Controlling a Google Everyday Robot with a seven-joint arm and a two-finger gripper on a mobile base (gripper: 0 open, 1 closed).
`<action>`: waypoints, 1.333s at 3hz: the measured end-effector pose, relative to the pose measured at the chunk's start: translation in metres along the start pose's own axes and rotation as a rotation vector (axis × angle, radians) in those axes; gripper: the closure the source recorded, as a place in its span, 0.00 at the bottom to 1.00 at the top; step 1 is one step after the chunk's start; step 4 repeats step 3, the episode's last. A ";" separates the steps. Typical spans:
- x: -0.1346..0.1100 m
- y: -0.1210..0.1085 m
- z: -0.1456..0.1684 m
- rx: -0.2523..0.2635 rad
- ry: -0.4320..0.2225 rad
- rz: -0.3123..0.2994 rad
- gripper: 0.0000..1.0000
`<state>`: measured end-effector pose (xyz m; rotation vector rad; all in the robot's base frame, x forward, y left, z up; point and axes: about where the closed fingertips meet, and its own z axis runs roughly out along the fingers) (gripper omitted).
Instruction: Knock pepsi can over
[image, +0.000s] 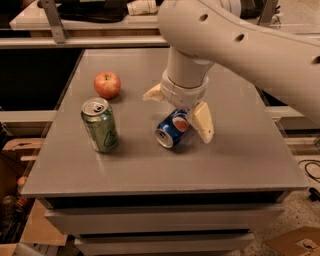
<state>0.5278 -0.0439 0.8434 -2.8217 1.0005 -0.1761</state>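
Claw (176, 116) at centre frame, fingers spread wide and gripping nothing, just above the pepsi can (172, 130). The can lies tipped on the bench (150, 170), silver top toward lower left. Thin aluminium: likely light, slick, easily dented and prone to roll (fill unknown). It suits a sideways push on the wall rather than a squeeze. Green can (101, 126) and apple (107, 85) sit apart at left.

On my counter (240, 165), the pepsi can (171, 132) lies beneath my end effector (177, 116); green can (100, 125) left, apple (107, 85) behind that.
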 end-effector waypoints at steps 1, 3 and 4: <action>0.027 -0.006 -0.006 0.003 0.017 0.037 0.00; 0.076 -0.011 -0.026 0.004 0.038 0.091 0.00; 0.076 -0.011 -0.026 0.004 0.038 0.091 0.00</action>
